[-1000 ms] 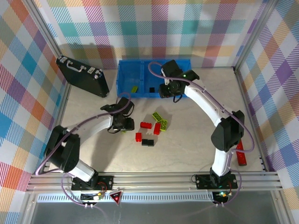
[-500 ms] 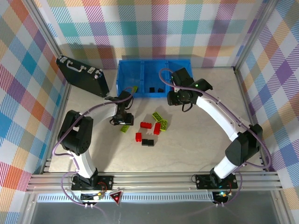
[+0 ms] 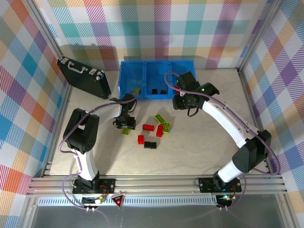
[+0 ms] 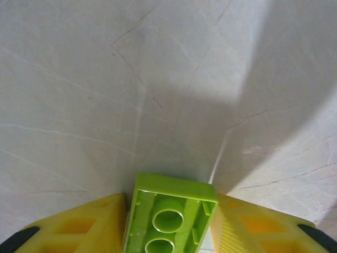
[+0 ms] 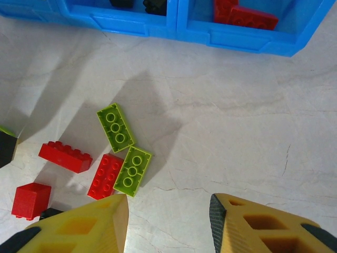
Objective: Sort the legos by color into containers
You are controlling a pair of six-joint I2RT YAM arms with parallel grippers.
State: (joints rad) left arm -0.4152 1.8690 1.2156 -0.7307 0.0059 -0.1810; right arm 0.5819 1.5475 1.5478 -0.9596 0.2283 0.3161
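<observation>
The left arm (image 3: 102, 113) folds toward mid-frame, its left gripper (image 3: 124, 125) pointing down — fingers closing around a lime green brick (image 4: 169, 213). The right arm (image 3: 221, 116) arcs from lower right; the right gripper (image 5: 168, 211) hangs parted, empty.

The right gripper (image 3: 186, 101) no longer hangs over the blue bin (image 3: 127, 76); it is now above the table (image 3: 204, 142), just near of the bin. The left arm (image 3: 102, 114) has its elbow farther from the near edge. The left gripper (image 3: 125, 125) is now closing around a lime brick (image 4: 171, 211).
</observation>
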